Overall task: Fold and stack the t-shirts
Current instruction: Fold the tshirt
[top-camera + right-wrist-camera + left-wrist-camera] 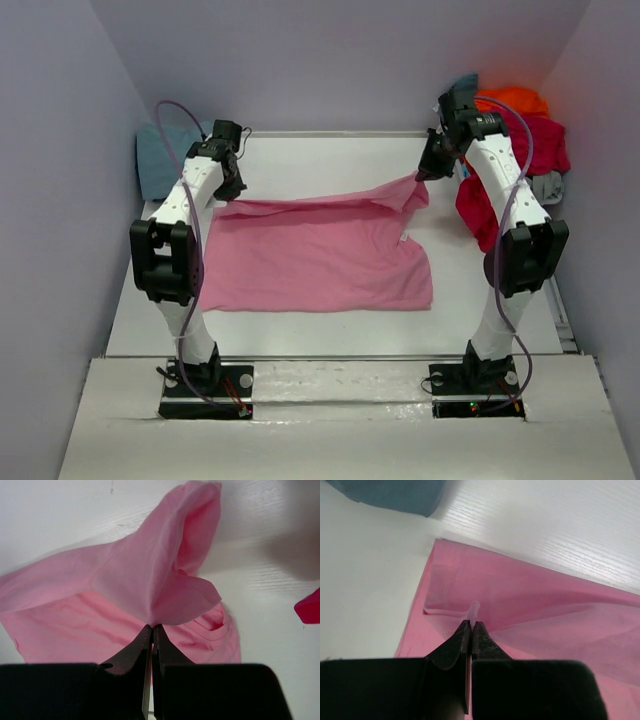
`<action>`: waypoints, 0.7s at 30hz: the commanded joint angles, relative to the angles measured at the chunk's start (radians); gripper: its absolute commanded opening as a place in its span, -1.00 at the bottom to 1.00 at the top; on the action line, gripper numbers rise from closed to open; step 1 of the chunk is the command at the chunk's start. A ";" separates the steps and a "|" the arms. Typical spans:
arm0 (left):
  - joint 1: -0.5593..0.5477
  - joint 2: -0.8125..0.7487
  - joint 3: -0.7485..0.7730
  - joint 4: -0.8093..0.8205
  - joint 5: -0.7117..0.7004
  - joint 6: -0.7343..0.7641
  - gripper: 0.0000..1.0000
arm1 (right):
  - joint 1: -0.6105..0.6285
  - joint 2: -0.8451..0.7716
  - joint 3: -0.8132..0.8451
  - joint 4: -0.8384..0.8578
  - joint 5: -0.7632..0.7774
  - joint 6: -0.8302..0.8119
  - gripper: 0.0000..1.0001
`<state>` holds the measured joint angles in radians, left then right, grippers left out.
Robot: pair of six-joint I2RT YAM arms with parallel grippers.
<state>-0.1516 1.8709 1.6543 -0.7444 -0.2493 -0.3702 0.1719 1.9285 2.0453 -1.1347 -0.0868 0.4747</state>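
The white desk (pixel 330 150) carried the pink shirt (pixel 320 260), spread wide across its middle with the near hem lying flat. Right of the pink shirt, a loose pile (pixel 530 140) of orange, crimson, teal and grey shirts spilled over the desk edge. Left of the pink shirt and further back lay a blue shirt (pixel 155 160), apart from it.

The right tool (pixel 151 627) was closed on a bunched fold at the pink shirt's far right corner and held it raised off the desk. The left tool (pixel 471 625) was closed on a thin pinch of the far left edge, raised well above the surface.

The likeliest trouble was a skewed fold. One corner sat higher than the other, so carrying both toward the near hem would probably lay the cloth crooked. The left pinch looked slight and could slip under tension. The right grip seemed to hold gathered cloth, perhaps a sleeve, which might drop as a lump. The right arm also hung near the pile and could snag crimson cloth.
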 commanded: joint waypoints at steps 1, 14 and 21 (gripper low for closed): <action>-0.006 -0.061 -0.036 -0.013 0.015 -0.015 -0.89 | 0.008 -0.072 -0.045 -0.052 -0.022 -0.016 -0.86; -0.006 -0.105 -0.275 0.068 0.173 -0.068 -0.89 | 0.008 -0.123 -0.269 -0.063 -0.037 -0.047 -0.86; -0.006 -0.108 -0.323 0.086 0.173 -0.076 -0.89 | 0.008 -0.108 -0.376 -0.014 -0.025 -0.047 -0.86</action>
<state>-0.1516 1.8332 1.3487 -0.6792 -0.0940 -0.4305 0.1719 1.8469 1.7039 -1.1885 -0.1234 0.4435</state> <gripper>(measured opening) 0.091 0.076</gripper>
